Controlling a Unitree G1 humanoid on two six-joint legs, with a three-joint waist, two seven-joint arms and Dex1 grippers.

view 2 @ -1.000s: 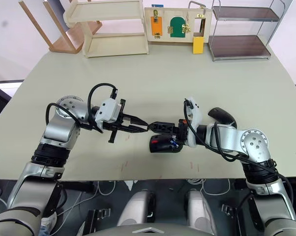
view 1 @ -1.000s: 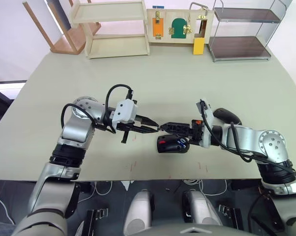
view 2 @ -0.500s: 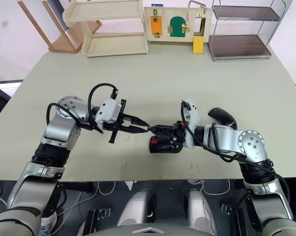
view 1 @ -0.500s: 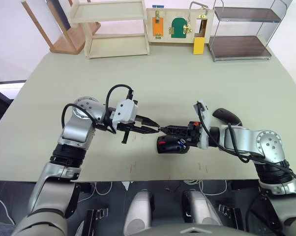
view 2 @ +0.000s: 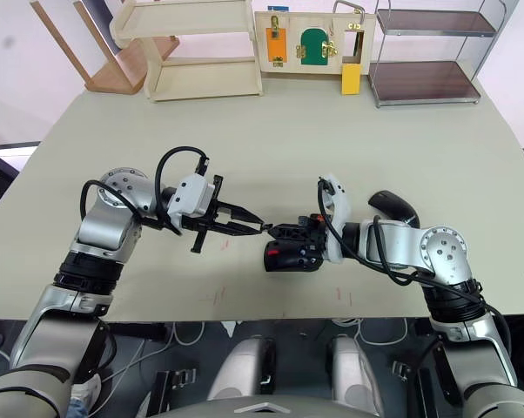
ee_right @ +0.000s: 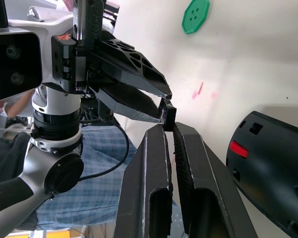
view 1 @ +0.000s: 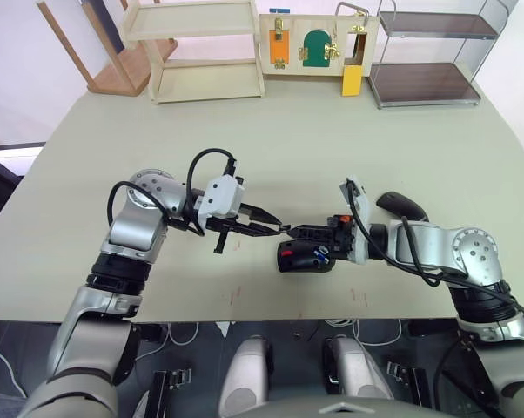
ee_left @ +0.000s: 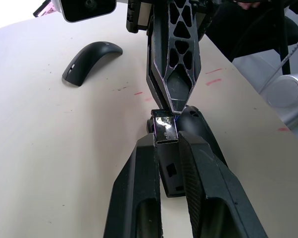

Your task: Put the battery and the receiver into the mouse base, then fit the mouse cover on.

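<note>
Since a second ago the right tool (view 1: 294, 232) has shut its fingers at the left tool's tip at mid-frame, just above the mouse base (view 1: 305, 258). Between them sits the receiver (ee_left: 165, 128), small, black with a silvery face; the left tool is clamped on it, and the right tool's fingers are closed at its end. Upper frame holds wooden shelves (view 1: 205, 48), a latch board (view 1: 312, 45) and a wire rack (view 1: 427, 52). Inside the base lie the blue battery (view 1: 319, 252) and a red part. Right of centre, the glossy mouse cover (view 1: 403, 205) rests on the bench (view 1: 332, 139).
</note>
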